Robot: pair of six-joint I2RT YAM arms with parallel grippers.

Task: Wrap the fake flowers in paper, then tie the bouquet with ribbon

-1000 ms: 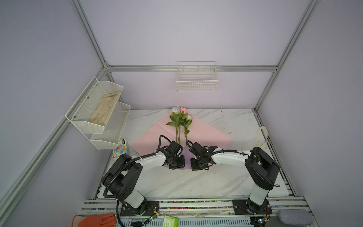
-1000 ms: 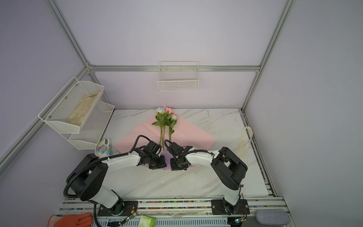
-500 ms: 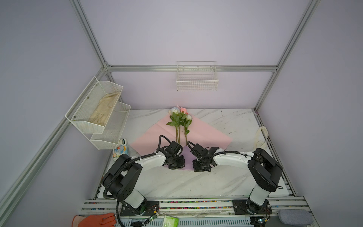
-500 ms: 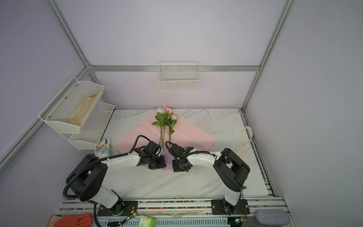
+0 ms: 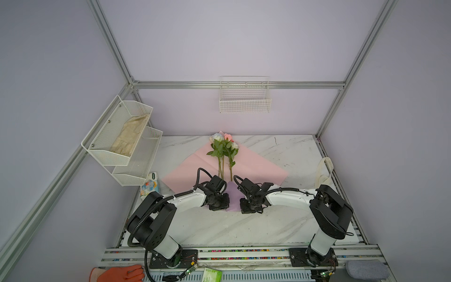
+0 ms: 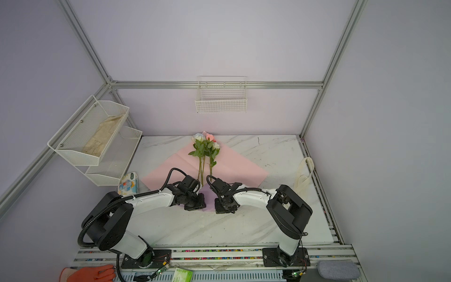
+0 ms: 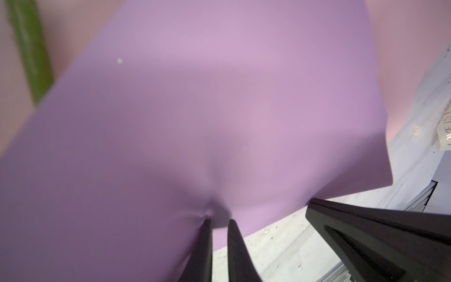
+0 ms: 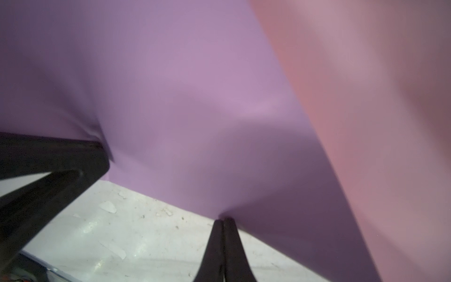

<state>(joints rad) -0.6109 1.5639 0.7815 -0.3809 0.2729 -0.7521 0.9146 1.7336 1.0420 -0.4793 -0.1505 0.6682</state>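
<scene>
The bouquet of fake flowers lies on a pink paper sheet at the table's middle, heads to the back and stems toward me. One green stem shows in the left wrist view. The sheet's near corner is folded up, showing its lilac underside. My left gripper pinches this flap's left edge, and the paper puckers at its tips. My right gripper is shut on the flap's right edge, fingers pressed together.
A cream ribbon with printed letters lies by the table's right edge. A two-tier wire shelf hangs on the left wall and a wire basket on the back wall. A tissue pack sits at front left.
The right arm has shifted slightly to the right with its gripper still at the flap. The left arm and the bouquet have stayed put.
</scene>
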